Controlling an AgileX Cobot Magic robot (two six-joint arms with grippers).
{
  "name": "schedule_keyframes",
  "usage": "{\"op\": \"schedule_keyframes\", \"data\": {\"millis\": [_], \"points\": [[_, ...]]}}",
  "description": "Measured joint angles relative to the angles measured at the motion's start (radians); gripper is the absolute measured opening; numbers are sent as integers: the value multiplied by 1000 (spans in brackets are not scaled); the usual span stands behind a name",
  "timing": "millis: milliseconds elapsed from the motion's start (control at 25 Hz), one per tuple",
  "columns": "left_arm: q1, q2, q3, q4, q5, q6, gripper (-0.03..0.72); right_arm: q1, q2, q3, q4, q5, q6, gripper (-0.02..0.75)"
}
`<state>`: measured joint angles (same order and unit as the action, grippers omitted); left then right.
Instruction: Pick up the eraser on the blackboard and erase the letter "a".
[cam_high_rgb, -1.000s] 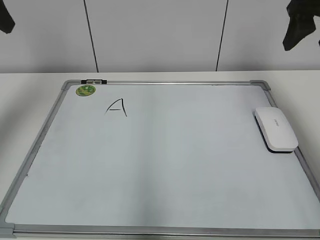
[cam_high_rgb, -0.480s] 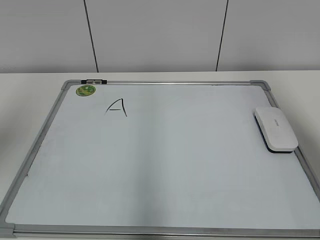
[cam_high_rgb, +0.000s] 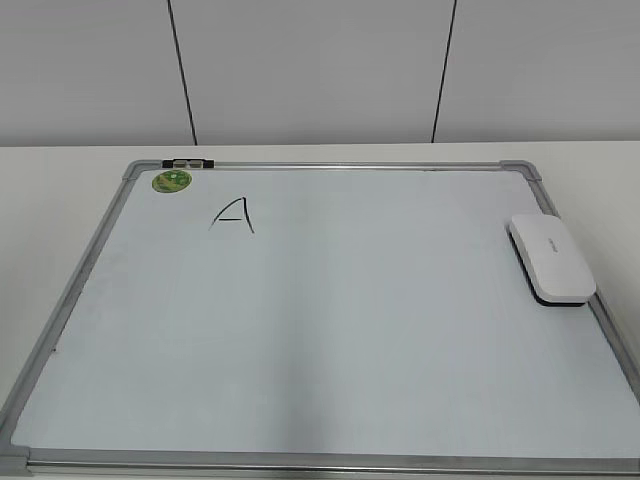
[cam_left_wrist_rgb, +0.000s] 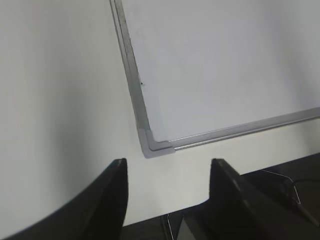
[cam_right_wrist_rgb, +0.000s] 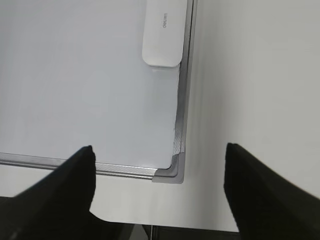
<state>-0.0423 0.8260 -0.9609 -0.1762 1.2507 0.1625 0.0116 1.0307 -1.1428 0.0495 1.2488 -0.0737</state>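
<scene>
The blackboard (cam_high_rgb: 350, 340) is a white dry-erase board with a grey frame, lying flat on the white table. The white eraser (cam_high_rgb: 552, 257) lies on its right edge, untouched; it also shows in the right wrist view (cam_right_wrist_rgb: 162, 35). A tall angular capital "A" (cam_high_rgb: 232, 214) is at the board's upper left. No lowercase letter "a" shows anywhere on the board. My left gripper (cam_left_wrist_rgb: 168, 162) is open and empty above the table near the board's front left corner (cam_left_wrist_rgb: 152, 145). My right gripper (cam_right_wrist_rgb: 160, 147) is open and empty near the front right corner (cam_right_wrist_rgb: 175, 170).
A round green sticker (cam_high_rgb: 172, 181) and a small black clip (cam_high_rgb: 187, 162) sit at the board's top left. White table (cam_high_rgb: 60, 180) surrounds the board. A grey panelled wall (cam_high_rgb: 320, 70) stands behind. The table's front edge shows below both grippers.
The dark arm parts at the top corners of the exterior view one second ago have left that view. The board and eraser have not moved.
</scene>
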Motion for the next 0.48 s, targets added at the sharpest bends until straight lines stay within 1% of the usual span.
{"op": "schedule_keyframes", "data": {"millis": [480], "points": [[0, -295, 259, 1, 2, -5, 389, 0, -322, 244, 29, -2, 74, 592]]}}
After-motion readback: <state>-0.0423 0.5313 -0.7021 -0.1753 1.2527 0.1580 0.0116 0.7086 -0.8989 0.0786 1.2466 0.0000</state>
